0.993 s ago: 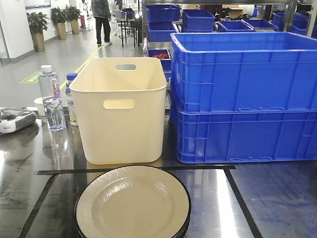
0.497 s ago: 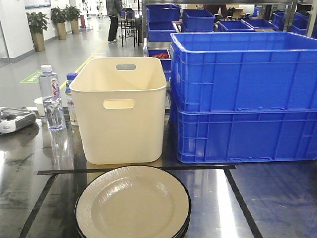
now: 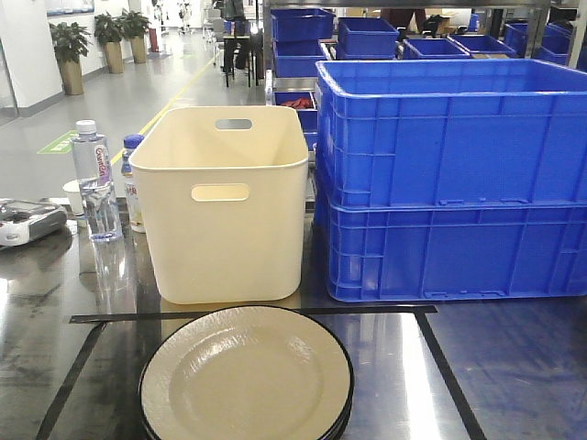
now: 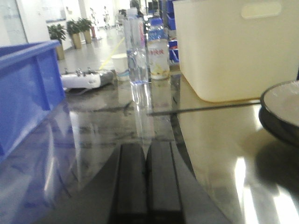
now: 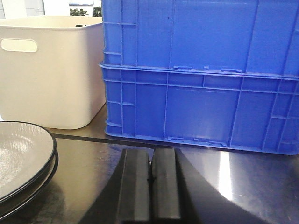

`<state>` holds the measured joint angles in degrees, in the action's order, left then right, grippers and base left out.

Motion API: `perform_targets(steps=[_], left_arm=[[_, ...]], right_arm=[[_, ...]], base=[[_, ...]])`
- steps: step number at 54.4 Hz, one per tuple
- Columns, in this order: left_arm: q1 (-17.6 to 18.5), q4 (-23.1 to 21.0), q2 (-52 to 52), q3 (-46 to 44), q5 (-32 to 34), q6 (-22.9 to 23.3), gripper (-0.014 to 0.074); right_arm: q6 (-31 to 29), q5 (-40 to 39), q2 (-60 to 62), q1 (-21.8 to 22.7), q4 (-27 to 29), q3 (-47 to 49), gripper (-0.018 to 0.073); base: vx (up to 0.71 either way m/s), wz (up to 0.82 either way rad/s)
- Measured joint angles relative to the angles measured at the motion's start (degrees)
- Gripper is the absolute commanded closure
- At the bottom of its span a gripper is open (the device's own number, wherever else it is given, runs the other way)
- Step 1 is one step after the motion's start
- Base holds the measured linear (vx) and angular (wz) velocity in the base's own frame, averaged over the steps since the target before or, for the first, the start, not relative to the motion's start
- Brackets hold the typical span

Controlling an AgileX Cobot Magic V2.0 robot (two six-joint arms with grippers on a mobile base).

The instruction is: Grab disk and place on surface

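Observation:
A stack of cream disks with black rims (image 3: pixel 246 378) lies on the dark glossy surface (image 3: pixel 477 367), inside the black tape rectangle (image 3: pixel 252 313), near the front edge. The stack's edge shows at the right of the left wrist view (image 4: pixel 282 109) and at the left of the right wrist view (image 5: pixel 23 161). My left gripper (image 4: pixel 146 151) is shut and empty, low over the surface, left of the disks. My right gripper (image 5: pixel 151 156) is shut and empty, to the right of the disks. Neither gripper appears in the front view.
A cream bin with handle slots (image 3: pixel 225 206) stands behind the disks. Two stacked blue crates (image 3: pixel 454 179) fill the right. Water bottles (image 3: pixel 96 183) and a grey device (image 3: pixel 27 220) sit at the left. Another blue crate (image 4: pixel 25 88) is near my left gripper.
On the table nothing has moved. Only a person in the background hallway has walked farther away.

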<state>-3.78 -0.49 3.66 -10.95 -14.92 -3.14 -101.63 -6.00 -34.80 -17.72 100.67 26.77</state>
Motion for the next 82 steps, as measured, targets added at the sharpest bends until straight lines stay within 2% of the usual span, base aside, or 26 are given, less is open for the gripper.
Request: perform_targets(steps=[1, 6, 14, 74, 77, 79, 82], left_arm=[[0.0, -1.4, -0.9, 8.9, 5.6, -1.7, 0.0598], [0.0, -1.6, -3.1, 12.2, 7.1, -1.7, 0.0598], [0.0, 0.5, -4.3, 12.5, 6.1, -1.7, 0.0598], [0.0, 1.0, -4.3, 12.5, 6.0, -1.7, 0.0598], [0.0, 1.0, -4.3, 12.5, 6.0, -1.7, 0.0598], [0.0, 1.0, -4.3, 12.5, 6.0, -1.7, 0.0598], [0.0, 1.0, -4.3, 12.5, 6.0, -1.7, 0.0598]], right_arm=[[0.0, 0.0, 0.0, 0.0, 0.0, 0.0, 0.0571], [0.0, 0.0, 0.0, 0.0, 0.0, 0.0, 0.0571], [0.0, 0.1, 0.0, 0.0, 0.0, 0.0, 0.0571], [1.2, 0.4, 0.0, 0.0, -0.1, -0.1, 0.0571], [4.1, 0.7, 0.0, 0.0, -2.3, -0.1, 0.0571], [7.6, 1.0, 0.0, 0.0, -6.2, -0.1, 0.0571], [16.5, 1.9, 0.0, 0.0, -16.1, -0.1, 0.0571]], base=[[0.00, 0.00], [0.00, 0.00], [0.00, 0.00], [0.00, 0.00], [0.00, 0.00], [0.00, 0.00], [0.00, 0.00]])
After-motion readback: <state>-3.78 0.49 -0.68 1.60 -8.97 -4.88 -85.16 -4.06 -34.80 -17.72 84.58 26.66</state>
